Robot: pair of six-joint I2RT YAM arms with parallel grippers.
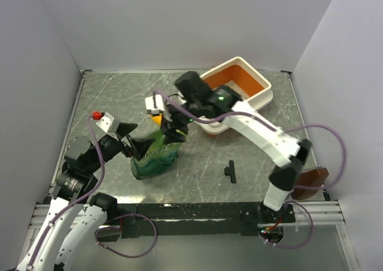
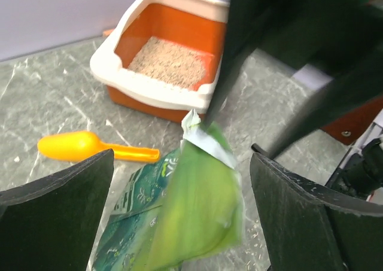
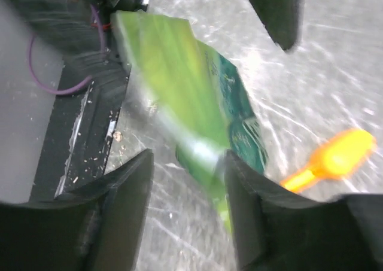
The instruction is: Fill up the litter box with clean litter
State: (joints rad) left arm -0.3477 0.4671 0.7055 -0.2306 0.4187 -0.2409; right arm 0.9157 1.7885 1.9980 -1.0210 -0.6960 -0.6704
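The litter box [image 1: 258, 87] stands at the back right, cream rim, orange inside, with a thin patch of beige clean litter [image 1: 237, 90] on its floor. Box [image 2: 143, 82] and litter [image 2: 170, 60] also show in the left wrist view. A green crinkled bag [image 1: 157, 157] stands upright mid-table. My left gripper [image 1: 128, 134] is open beside the bag's left; the bag [image 2: 191, 211] sits between its wide-apart fingers. My right gripper [image 1: 172, 126] is open over the bag's top; the top edge [image 3: 197, 139] lies between its jaws, against the right finger [image 3: 257, 211].
A yellow-orange scoop [image 2: 84, 146] lies on the table between bag and litter box, also in the right wrist view [image 3: 335, 157]. A small black piece [image 1: 230, 171] lies right of the bag. A brown object [image 1: 312, 181] sits at the right edge. White walls enclose the table.
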